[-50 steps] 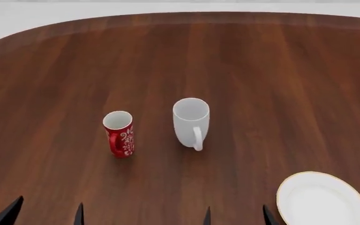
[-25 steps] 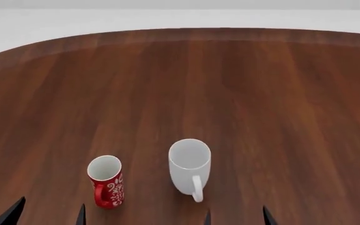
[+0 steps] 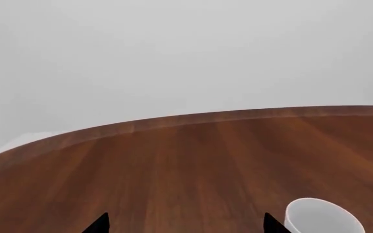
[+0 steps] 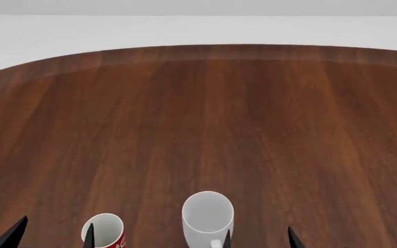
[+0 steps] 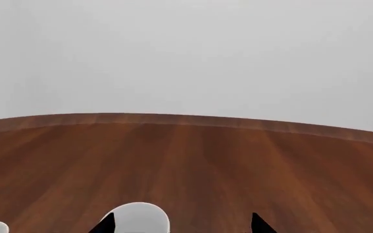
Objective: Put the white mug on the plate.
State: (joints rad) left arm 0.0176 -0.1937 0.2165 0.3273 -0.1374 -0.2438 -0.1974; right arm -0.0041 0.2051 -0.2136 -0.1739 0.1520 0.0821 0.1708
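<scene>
Both hands are seen only as dark fingertips at the near edge of the head view. The left hand [image 4: 54, 232] is spread, with nothing held between its fingertips; in the left wrist view [image 3: 183, 224] the two tips are set wide apart over bare wood. The right hand [image 4: 259, 237] is likewise spread and holds nothing; in the right wrist view [image 5: 181, 223] its tips stand apart, one of them overlapping the mug's rim in the picture.

The mug [image 4: 208, 217] is stood upright on the surface [image 4: 205, 119], at the near edge of the head view and just left of the right hand's inner fingertip. Its open mouth is turned upward, and a small part of its handle is seen at the lower frame edge, on the side toward the robot. Whether any fingertip touches it cannot be told. It is also caught in the left wrist view [image 3: 322, 216] and in the right wrist view [image 5: 138, 218]. No plate is in view.

A red mug [image 4: 105, 231] is placed just beside it, on its left, upright and apart from it, partly hidden by a left fingertip. The brown wooden surface is bounded by a rounded far edge, with pale ground beyond.
</scene>
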